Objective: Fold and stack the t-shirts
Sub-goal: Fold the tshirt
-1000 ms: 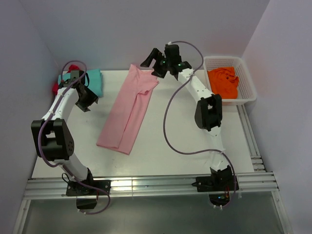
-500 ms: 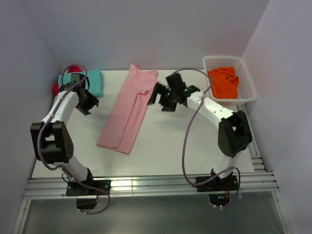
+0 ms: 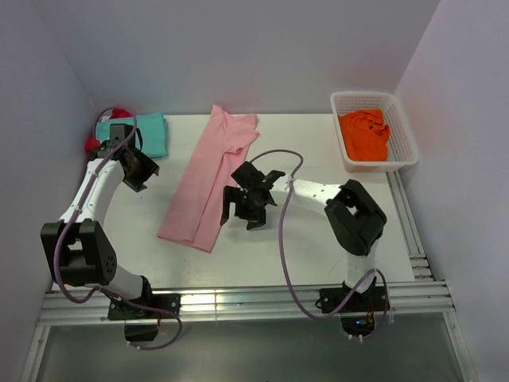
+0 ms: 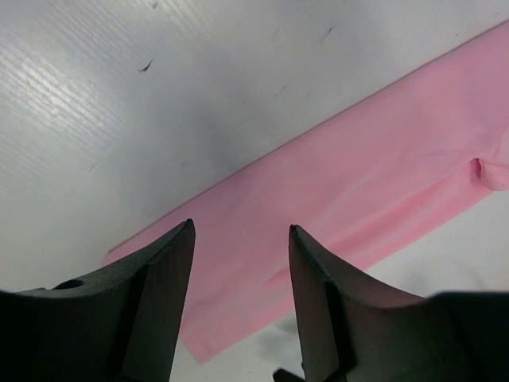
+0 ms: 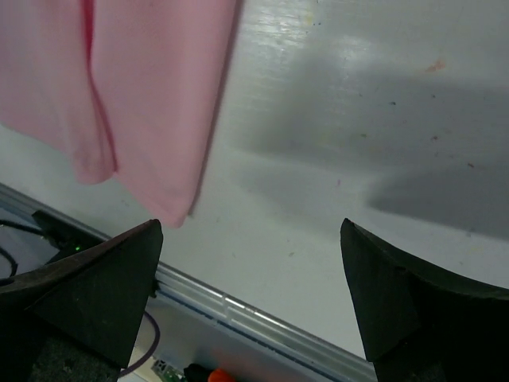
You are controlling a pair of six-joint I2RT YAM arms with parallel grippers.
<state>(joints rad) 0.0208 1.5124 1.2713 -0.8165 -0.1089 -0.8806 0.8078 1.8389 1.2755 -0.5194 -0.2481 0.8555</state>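
Note:
A pink t-shirt (image 3: pixel 208 177) lies folded into a long strip, running diagonally from the back middle of the table to the front left. It also shows in the left wrist view (image 4: pixel 374 191) and the right wrist view (image 5: pixel 135 87). A folded teal shirt (image 3: pixel 147 133) lies at the back left, with a red one (image 3: pixel 94 142) partly hidden behind the left arm. An orange shirt (image 3: pixel 364 134) sits crumpled in the basket. My left gripper (image 3: pixel 141 171) is open and empty, left of the pink strip. My right gripper (image 3: pixel 241 208) is open and empty, just right of the strip's lower part.
A white plastic basket (image 3: pixel 404 131) stands at the back right. The table's near edge with its aluminium rails (image 3: pixel 238 302) shows in the right wrist view (image 5: pixel 262 326). Purple walls enclose the table on three sides.
My right arm has swung from the back of the table down to the middle, beside the pink strip's lower part. My left gripper has shifted slightly forward. The pink shirt has not moved.

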